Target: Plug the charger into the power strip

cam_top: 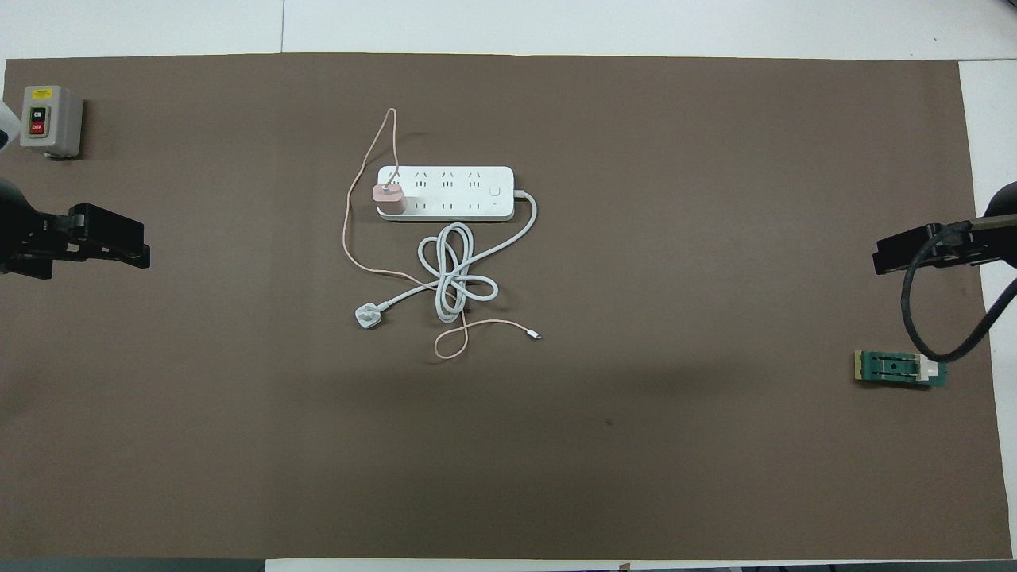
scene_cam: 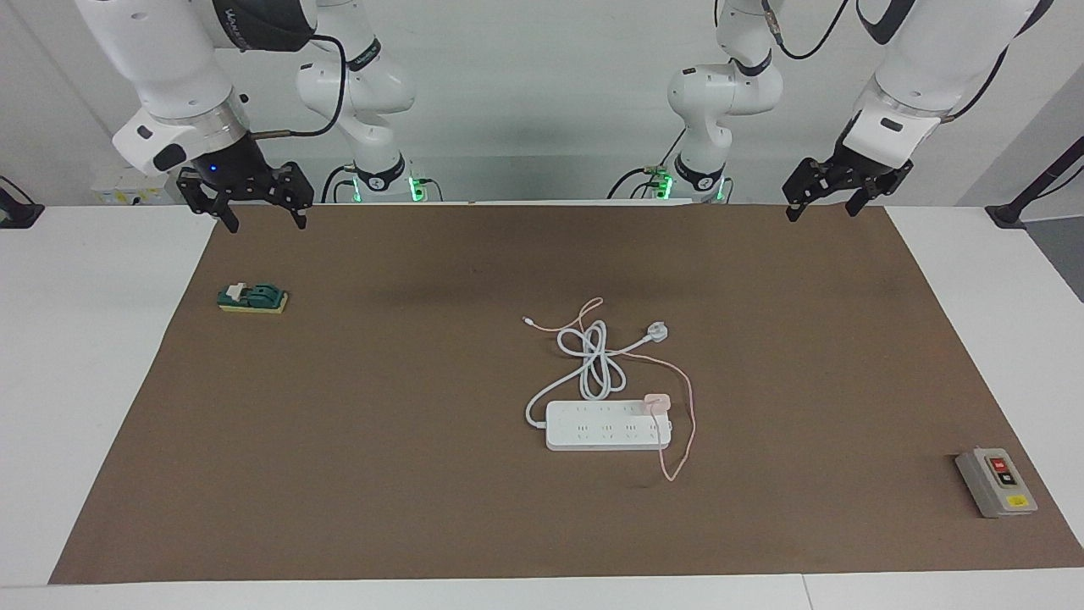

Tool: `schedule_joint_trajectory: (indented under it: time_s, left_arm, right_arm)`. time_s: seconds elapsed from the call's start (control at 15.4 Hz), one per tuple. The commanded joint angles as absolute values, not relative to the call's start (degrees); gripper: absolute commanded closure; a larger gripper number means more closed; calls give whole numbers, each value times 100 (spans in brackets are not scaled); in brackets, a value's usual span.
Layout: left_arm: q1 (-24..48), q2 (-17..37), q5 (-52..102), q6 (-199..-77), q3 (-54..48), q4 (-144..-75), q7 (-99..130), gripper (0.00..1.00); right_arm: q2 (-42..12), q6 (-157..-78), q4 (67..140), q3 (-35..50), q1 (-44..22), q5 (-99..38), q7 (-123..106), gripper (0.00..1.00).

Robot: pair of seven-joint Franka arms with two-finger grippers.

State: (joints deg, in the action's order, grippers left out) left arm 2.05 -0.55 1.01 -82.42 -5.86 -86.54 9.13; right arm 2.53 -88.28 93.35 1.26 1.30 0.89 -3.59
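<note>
The white power strip (scene_cam: 593,426) (cam_top: 457,184) lies mid-table on the brown mat, with its thick white cord coiled on the side nearer to the robots. The pale pink charger (scene_cam: 657,401) (cam_top: 389,199) sits on the strip's end toward the left arm, in the row nearer to the robots. Its prongs are hidden. Its thin pink cable (scene_cam: 688,424) (cam_top: 347,230) loops around that end of the strip. My left gripper (scene_cam: 821,213) (cam_top: 119,242) and right gripper (scene_cam: 265,225) (cam_top: 894,256) hang open and empty, raised over the mat's two ends, only the right one waiting.
The strip's round white plug (scene_cam: 658,332) (cam_top: 367,317) lies nearer to the robots than the strip. A grey box with a red switch (scene_cam: 995,481) (cam_top: 49,119) stands at the left arm's end. A green and yellow block (scene_cam: 252,298) (cam_top: 900,369) lies at the right arm's end.
</note>
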Motion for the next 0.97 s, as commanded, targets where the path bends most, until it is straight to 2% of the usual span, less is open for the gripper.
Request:
schedule_joint_trajectory:
  time_s: [0.0, 0.13, 0.26, 0.52, 0.91]
  left_arm:
    - [290, -167, 26, -8244, -519, -8841, 581, 0]
    - [281, -210, 35, -8690, -466, -9270, 414, 0]
    - [272, -342, 35, -8718, -466, -9413, 326, 0]
    - [246, -299, 9, -8491, -439, -9167, 246, 0]
    - [255, -299, -26, -8551, -413, -9149, 149, 0]
  right_arm:
    - [334, -8842, 9396, 193, 220, -18, -316, 0]
    - [343, -8842, 9396, 193, 211, -18, -325, 0]
    - [334, -8842, 9396, 193, 211, -18, -325, 0]
    - [334, -8842, 9396, 193, 211, -18, -325, 0]
    - [334, -8842, 9396, 193, 220, -18, -325, 0]
